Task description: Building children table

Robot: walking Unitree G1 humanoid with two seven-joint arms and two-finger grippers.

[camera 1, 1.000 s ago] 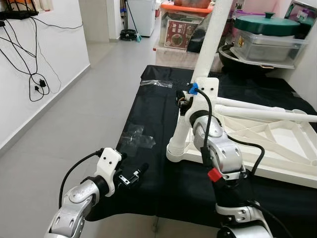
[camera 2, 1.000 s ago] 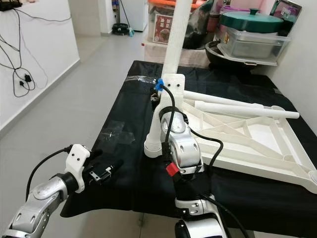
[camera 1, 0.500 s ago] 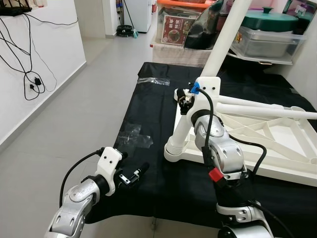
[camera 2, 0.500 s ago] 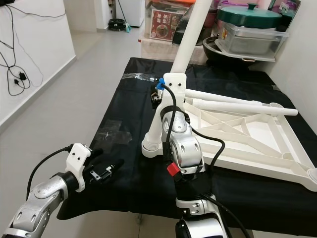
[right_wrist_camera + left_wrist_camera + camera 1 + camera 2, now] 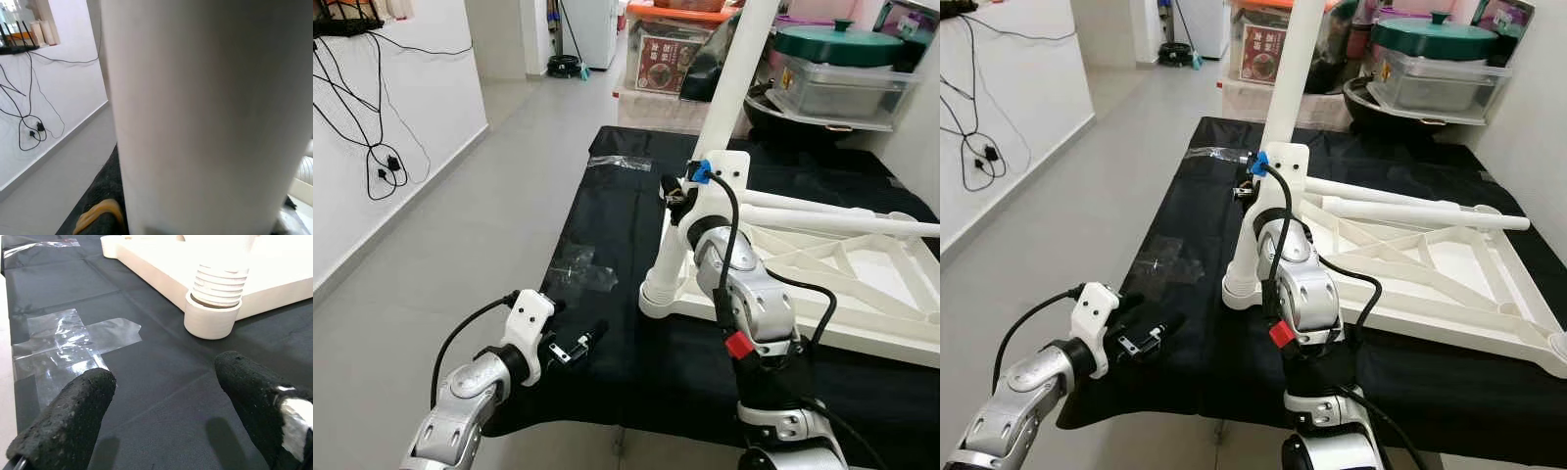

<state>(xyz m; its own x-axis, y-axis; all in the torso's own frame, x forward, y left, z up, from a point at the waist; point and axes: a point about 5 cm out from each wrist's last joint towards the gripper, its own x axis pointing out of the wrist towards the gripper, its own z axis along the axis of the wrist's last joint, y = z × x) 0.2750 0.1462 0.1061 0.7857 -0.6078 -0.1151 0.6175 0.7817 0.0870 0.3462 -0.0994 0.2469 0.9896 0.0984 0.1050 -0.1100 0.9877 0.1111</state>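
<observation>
**Leg upright in corner socket, right gripper on it**

Head views: white plastic tabletop [image 5: 862,294] lies upside down on a black cloth [image 5: 617,235] covering a low surface, ribbed underside facing up. One white table leg [image 5: 729,88] stands nearly upright, its ribbed foot seated in the near-left corner socket [image 5: 658,299] of the tabletop. Right gripper [image 5: 677,201] sits against this leg partway up, with the silver right arm rising from below; the fingers are hidden by the white wrist mount, so cannot tell from here how tightly they close. Two more loose legs [image 5: 1410,211] lie across the tabletop's far side. Left gripper [image 5: 582,343] hangs low over the near-left edge of the cloth, well apart from the tabletop, fingers spread and holding nothing. Crumpled clear plastic wrap [image 5: 582,269] lies on the cloth between the left gripper and the far edge. Storage bins and a green-lidded pot [image 5: 842,44] stand behind.

Left wrist view: two black fingertips [image 5: 68,421] wide apart, bare cloth between them. Clear wrap [image 5: 68,342] lies flat ahead; beyond it the threaded leg end sits in the corner socket [image 5: 215,313].

Right wrist view: white leg [image 5: 205,112] very close to the lens, pressed against the gripper; a yellowish pad shows at the base. Wall with dangling cables [image 5: 29,122] behind.
</observation>
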